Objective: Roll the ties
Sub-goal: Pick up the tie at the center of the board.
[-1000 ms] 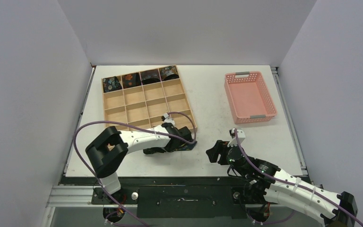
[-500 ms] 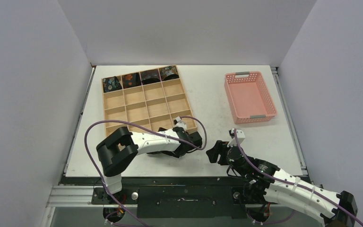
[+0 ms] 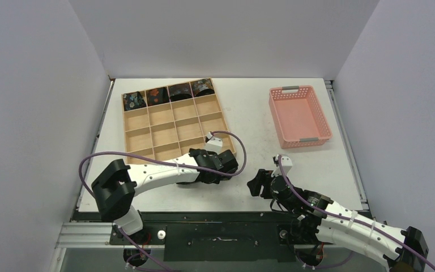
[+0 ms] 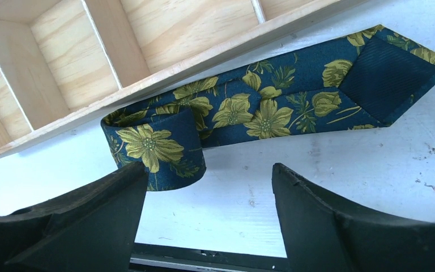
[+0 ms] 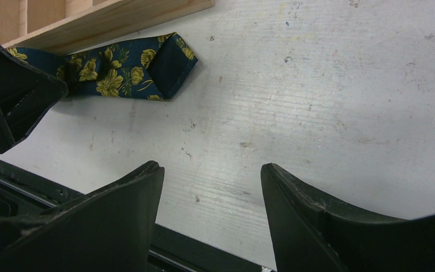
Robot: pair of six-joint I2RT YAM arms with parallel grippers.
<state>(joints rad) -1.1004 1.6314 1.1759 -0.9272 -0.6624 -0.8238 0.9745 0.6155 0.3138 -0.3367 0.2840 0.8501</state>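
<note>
A navy tie with yellow flowers (image 4: 272, 105) lies on the white table along the near edge of the wooden tray (image 4: 204, 63). Its left end is rolled into a small coil (image 4: 156, 150); the pointed wide end lies flat to the right. My left gripper (image 4: 209, 170) is open, its left finger next to the coil and nothing between the jaws. In the top view it (image 3: 226, 167) covers the tie. My right gripper (image 5: 210, 167) is open and empty, right of the tie (image 5: 119, 71). Several rolled ties (image 3: 157, 95) fill the tray's back row.
The wooden compartment tray (image 3: 173, 131) stands at the left middle of the table. A pink plastic basket (image 3: 299, 116) stands at the back right. My right gripper (image 3: 255, 182) hovers near the table's front edge, close to the left gripper.
The left arm's elbow has swung left and toward the front edge, while its gripper shifted right and then back a little by the tray's near right corner. The right arm has hardly moved.
</note>
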